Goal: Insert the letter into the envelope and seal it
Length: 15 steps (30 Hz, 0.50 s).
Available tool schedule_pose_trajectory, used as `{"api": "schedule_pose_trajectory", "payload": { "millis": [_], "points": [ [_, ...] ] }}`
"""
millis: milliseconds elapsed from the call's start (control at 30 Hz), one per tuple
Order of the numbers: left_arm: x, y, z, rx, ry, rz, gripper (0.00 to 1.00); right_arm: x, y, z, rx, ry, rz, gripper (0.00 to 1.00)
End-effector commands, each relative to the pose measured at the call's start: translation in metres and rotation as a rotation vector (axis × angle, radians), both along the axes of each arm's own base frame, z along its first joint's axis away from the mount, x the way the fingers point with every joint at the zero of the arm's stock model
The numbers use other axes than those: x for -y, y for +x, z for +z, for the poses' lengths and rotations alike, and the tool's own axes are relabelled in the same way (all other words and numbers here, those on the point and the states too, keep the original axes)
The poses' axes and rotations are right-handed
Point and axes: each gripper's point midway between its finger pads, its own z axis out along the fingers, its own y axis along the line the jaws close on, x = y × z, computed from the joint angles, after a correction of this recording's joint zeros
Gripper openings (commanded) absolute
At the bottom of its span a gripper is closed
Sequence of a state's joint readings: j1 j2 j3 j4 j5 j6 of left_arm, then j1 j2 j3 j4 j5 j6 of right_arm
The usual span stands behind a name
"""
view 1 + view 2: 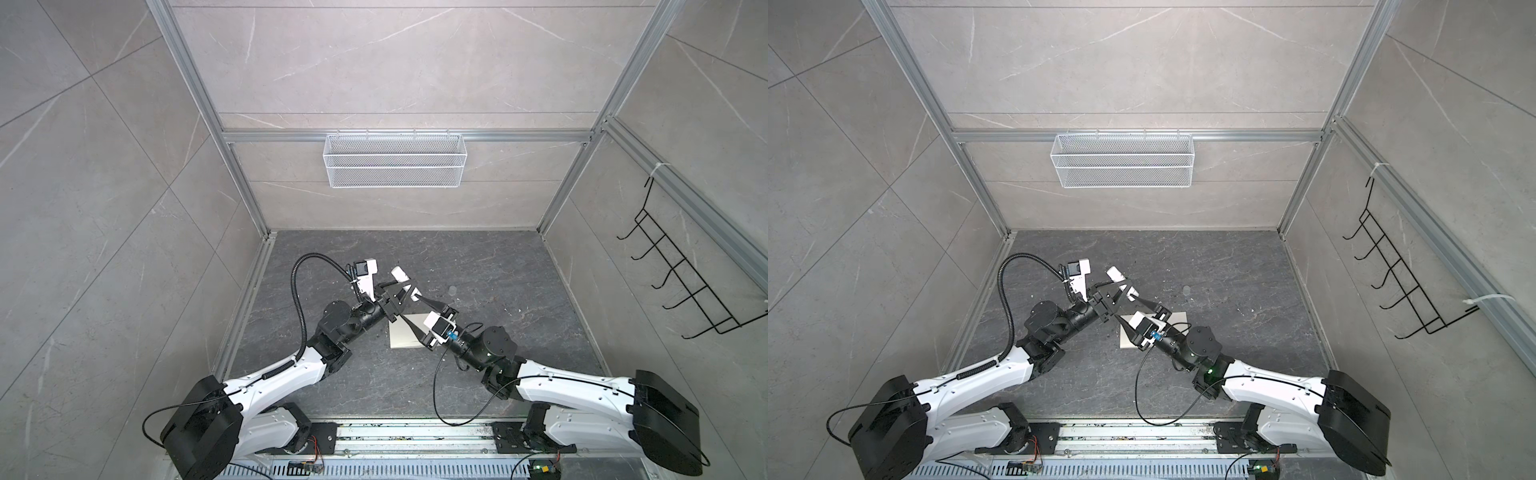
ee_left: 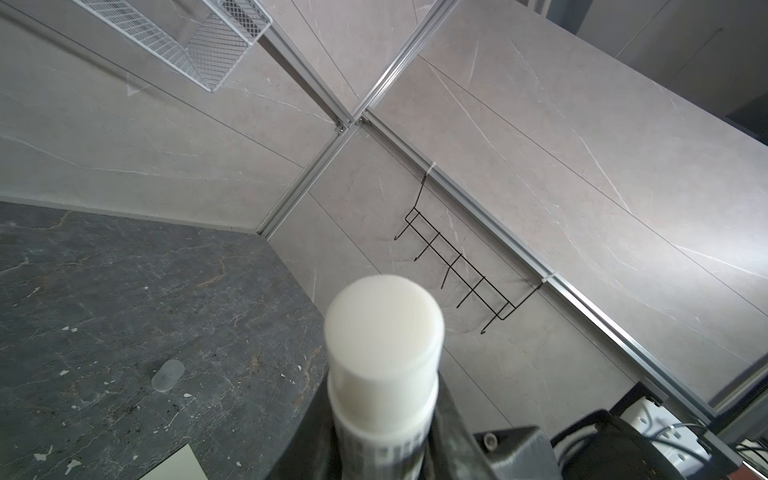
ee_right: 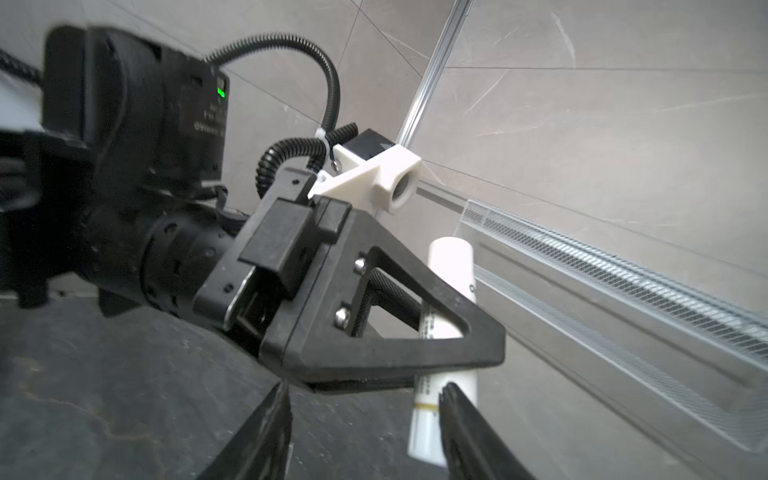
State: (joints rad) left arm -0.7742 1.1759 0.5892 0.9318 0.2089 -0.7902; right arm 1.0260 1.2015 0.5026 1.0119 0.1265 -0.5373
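Dark marbled tabletop (image 1: 498, 270): spreads under both arms.
White mesh basket (image 1: 392, 160): hangs on the back wall.
Black wire hook rack (image 1: 681, 282): hangs on the right wall.
Left gripper (image 1: 405, 289): clamps narrowly across the body of a white tube (image 2: 384, 332), both ends sticking out.
Right gripper (image 1: 406, 308): points at the left one, jaws well apart, grips nothing. Has the tube's lower end between its fingers, close to one; cannot tell whether touching.
Envelope (image 1: 403, 337): lies flat on the tabletop, cream-white, directly under both grippers and partly covered by them.
Small translucent cap (image 1: 452, 289): lies on the tabletop right of the grippers, apart from the envelope.
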Motion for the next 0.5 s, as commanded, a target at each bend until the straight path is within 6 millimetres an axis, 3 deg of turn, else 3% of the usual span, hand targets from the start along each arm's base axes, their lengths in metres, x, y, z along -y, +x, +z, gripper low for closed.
{"api": "schedule_pose_trajectory", "payload": {
  "millis": [0,133,467],
  "points": [
    [-0.007,-0.009,0.037,0.085,-0.080,-0.003,0.00,0.019,0.019,0.004,0.113,-0.029,-0.236,0.53],
    [-0.007,-0.009,0.038,0.088,-0.080,-0.001,0.00,0.020,0.022,0.007,0.137,-0.003,-0.291,0.46],
    [-0.008,-0.010,0.038,0.090,-0.078,0.000,0.00,0.022,0.030,0.003,0.121,0.003,-0.352,0.42]
  ]
}}
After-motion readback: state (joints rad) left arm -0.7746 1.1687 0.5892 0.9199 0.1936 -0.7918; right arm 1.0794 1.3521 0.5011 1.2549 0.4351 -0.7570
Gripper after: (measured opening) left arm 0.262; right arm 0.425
